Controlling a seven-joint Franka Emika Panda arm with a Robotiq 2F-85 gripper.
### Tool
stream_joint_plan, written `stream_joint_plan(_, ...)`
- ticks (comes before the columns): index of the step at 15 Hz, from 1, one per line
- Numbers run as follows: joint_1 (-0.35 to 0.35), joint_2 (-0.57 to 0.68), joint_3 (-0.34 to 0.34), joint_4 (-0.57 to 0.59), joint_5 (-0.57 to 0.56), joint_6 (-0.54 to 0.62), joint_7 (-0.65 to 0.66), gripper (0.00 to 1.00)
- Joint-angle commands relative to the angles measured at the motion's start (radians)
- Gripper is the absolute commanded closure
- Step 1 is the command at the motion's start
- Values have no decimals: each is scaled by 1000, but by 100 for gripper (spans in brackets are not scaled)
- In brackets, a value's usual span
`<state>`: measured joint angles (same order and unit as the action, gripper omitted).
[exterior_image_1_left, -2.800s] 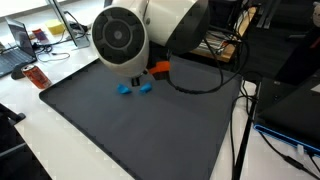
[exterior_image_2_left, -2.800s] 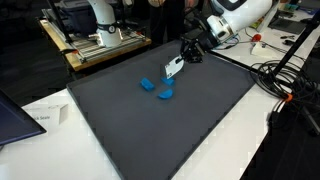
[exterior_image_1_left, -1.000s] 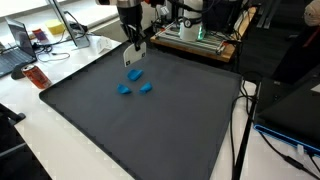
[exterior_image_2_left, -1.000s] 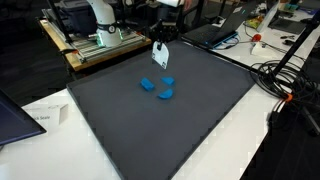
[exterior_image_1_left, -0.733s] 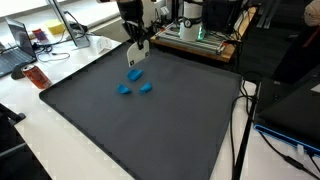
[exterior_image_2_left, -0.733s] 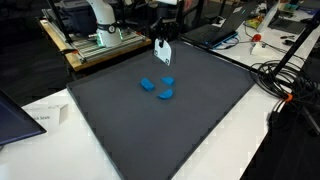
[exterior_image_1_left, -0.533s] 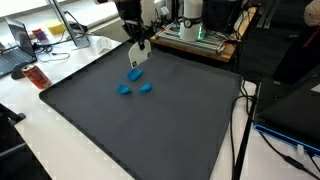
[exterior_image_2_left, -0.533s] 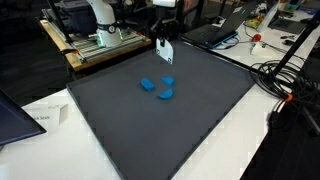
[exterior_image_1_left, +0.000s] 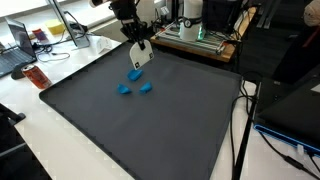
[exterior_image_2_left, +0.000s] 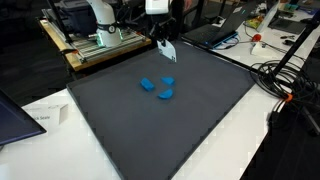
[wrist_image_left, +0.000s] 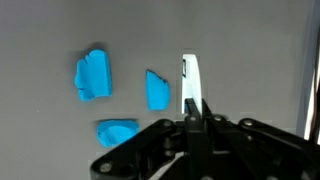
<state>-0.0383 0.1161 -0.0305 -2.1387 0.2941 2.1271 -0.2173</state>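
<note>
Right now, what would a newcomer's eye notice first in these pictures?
Three bright blue pieces lie close together on the dark grey mat. Near them, above the mat, the pincer is shut on a white flat piece.

A dark mat (exterior_image_1_left: 140, 120) covers a white table (exterior_image_2_left: 230, 150); a wooden bench (exterior_image_2_left: 58, 40) and cables (exterior_image_2_left: 275, 75) stand behind.

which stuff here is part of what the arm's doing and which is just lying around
In hand: gripper, shut on white flat piece; three blue pieces on the black mat.
Lying about: orange-red item, cables, paper sheet.
</note>
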Motion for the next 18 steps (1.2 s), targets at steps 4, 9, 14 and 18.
stream_joint_plan(4, -40, 8, 8, -3, 131, -45, -248, 99)
stream_joint_plan(9, -37, 28, 9, 27, 66, -69, -310, 99)
stream_joint_plan(14, -45, 98, 17, 173, 73, -245, -472, 99)
stream_joint_plan(18, -46, 185, 20, 308, 40, -345, -515, 99)
